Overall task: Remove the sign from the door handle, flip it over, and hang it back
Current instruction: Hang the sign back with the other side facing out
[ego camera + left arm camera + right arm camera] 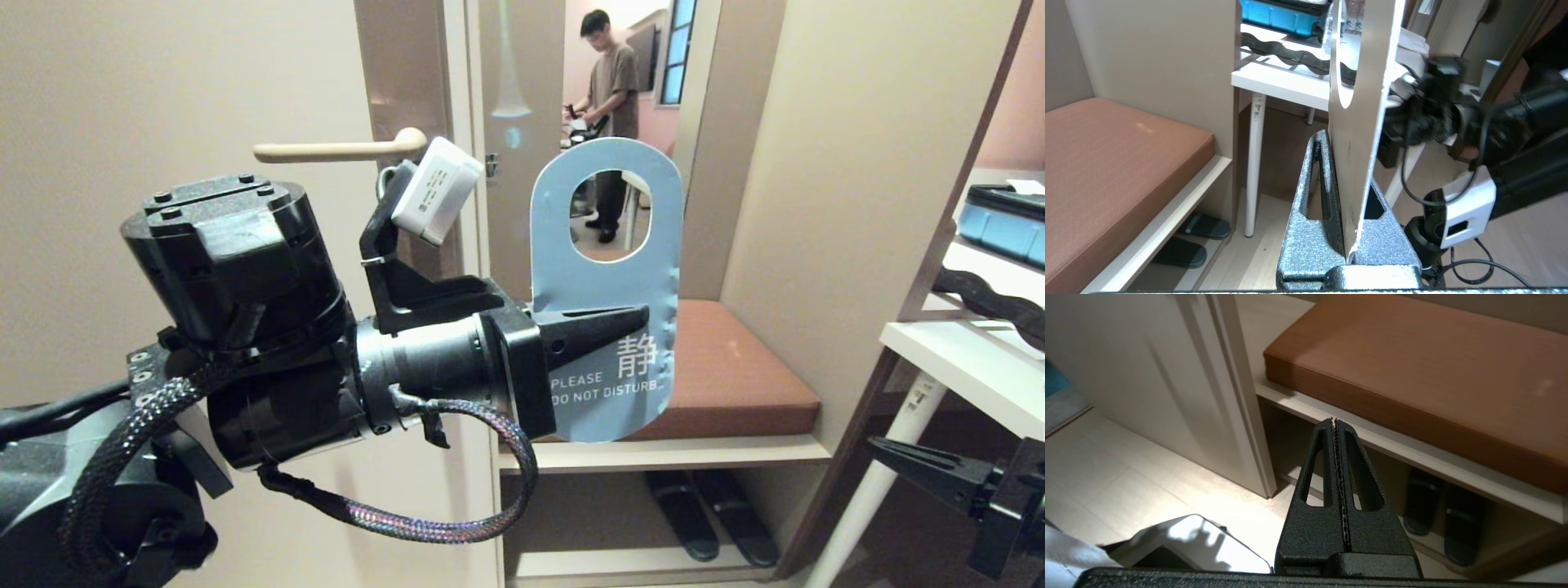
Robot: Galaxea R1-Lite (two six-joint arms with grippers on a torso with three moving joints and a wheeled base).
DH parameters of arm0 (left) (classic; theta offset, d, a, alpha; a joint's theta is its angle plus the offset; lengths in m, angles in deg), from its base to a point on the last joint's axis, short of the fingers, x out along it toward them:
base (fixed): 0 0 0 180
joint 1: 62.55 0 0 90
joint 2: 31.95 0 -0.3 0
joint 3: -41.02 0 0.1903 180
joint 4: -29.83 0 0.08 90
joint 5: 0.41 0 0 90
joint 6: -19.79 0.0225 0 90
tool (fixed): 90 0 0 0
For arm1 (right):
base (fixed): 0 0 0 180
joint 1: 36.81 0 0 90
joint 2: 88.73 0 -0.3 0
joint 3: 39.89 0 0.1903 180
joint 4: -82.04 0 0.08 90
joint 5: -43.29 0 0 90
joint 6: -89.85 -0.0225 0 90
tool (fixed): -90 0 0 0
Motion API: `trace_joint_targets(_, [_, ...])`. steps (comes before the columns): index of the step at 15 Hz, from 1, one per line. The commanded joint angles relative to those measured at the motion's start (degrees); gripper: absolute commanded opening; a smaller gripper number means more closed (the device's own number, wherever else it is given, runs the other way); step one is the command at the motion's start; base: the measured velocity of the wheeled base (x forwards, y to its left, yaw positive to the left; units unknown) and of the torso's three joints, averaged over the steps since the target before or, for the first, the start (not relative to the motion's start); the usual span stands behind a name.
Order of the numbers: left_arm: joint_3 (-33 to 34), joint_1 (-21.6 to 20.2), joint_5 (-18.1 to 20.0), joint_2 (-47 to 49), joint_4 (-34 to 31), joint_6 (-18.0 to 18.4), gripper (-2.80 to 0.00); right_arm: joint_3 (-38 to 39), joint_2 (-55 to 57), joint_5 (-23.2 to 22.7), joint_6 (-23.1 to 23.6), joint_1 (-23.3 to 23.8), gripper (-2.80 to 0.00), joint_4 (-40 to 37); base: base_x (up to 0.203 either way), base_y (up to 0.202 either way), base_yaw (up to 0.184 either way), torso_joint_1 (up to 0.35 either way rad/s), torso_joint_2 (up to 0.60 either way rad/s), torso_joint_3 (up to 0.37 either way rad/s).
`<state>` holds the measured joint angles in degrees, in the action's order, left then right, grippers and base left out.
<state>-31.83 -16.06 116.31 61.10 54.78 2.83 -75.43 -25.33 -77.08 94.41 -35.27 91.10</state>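
1. The left tool (633, 320) is clamped on the sign's (608, 269) lower half, holding it upright, blue face showing.
2. The door handle (339, 149) stands bare, up and behind that tool.
3. The right tool (1334, 421) is closed and empty, low beside the bench (1412, 371).

A hotel-style guest room entry: a blue "PLEASE DO NOT DISTURB" sign (606, 294) of the kind hung on a door handle (339, 149), a padded brown seat (727, 376) built into a cream alcove with dark slippers (709, 516) on the shelf beneath. Beside it stands a white luggage rack (963, 367) carrying a blue case (1002, 229), and a person (611, 122) shows in the door-side mirror.
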Motion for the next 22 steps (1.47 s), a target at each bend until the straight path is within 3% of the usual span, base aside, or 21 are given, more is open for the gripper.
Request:
trace_joint_targets(1, [0.3, -0.1, 0.2, -0.2, 0.3, -0.1, -2.8, 4.0, -4.4, 0.3, -0.4, 0.5, -2.8, 0.6, 0.0, 0.0, 0.0, 0.0, 0.0, 0.0])
trace_joint_targets(4, [0.8, -0.1, 0.0, -0.3, 0.3, 0.0, -2.8, 10.1, -10.3, 4.7, -1.0, 1.0, -2.8, 0.8, 0.0, 0.0, 0.0, 0.0, 0.0, 0.0])
trace_joint_targets(9, [1.7, -0.1, 0.0, 0.0, 0.3, 0.0, -2.8, 12.2, -17.2, 14.2, -2.0, 1.2, -2.8, -1.8, 0.0, 0.0, 0.0, 0.0, 0.0, 0.0])
trace_joint_targets(12, [2.0, -0.1, 0.0, 0.2, 0.3, 0.0, -2.8, 12.2, -27.6, 16.9, -2.3, 1.1, -2.8, -10.4, 0.0, 0.0, 0.0, 0.0, 0.0, 0.0])
trace_joint_targets(15, [2.2, -0.1, 0.0, 0.4, 0.3, 0.0, -2.8, 11.9, -39.2, 20.4, -2.2, 1.1, -2.8, -23.9, 0.0, 0.0, 0.0, 0.0, 0.0, 0.0])
trace_joint_targets(17, [2.2, -0.1, 0.0, 0.9, 0.4, 0.0, -2.8, 12.1, -41.5, 28.4, -2.2, 1.1, -2.8, -27.5, 0.0, 0.0, 0.0, 0.0, 0.0, 0.0])
trace_joint_targets(22, [2.2, -0.2, 0.0, 0.8, 1.1, 0.0, -2.8, 12.1, -46.2, 30.6, -2.3, 1.1, -2.8, -32.8, 0.0, 0.0, 0.0, 0.0, 0.0, 0.0])
